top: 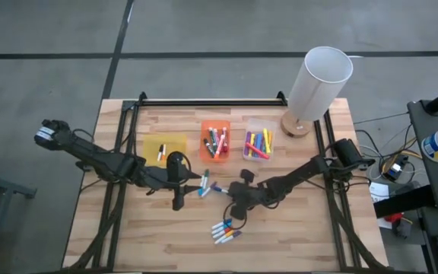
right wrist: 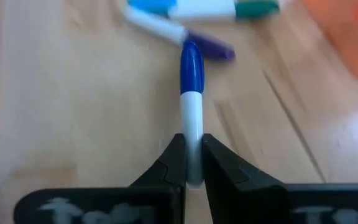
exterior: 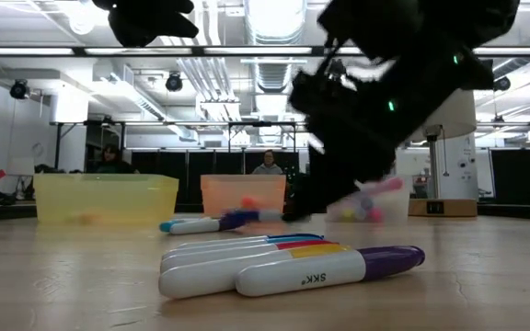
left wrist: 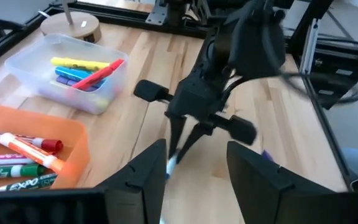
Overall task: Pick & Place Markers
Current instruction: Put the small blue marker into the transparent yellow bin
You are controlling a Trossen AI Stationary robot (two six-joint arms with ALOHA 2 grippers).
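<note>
now the blue-capped marker (right wrist: 192, 93) points lengthwise away between the right gripper's (right wrist: 193, 163) fingers.

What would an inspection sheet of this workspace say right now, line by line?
Surface: wooden table.
Job's things: markers in three bins; orange bin, clear bin, yellow bin. Loose marker cluster near front; a few more at centre.
Clutter: white lamp at back right corner.
Grippers: right gripper shut on a blue-capped marker; left gripper open, empty, at centre.
Cables: bundle off the right edge.
Surroundings: two people far behind.
</note>
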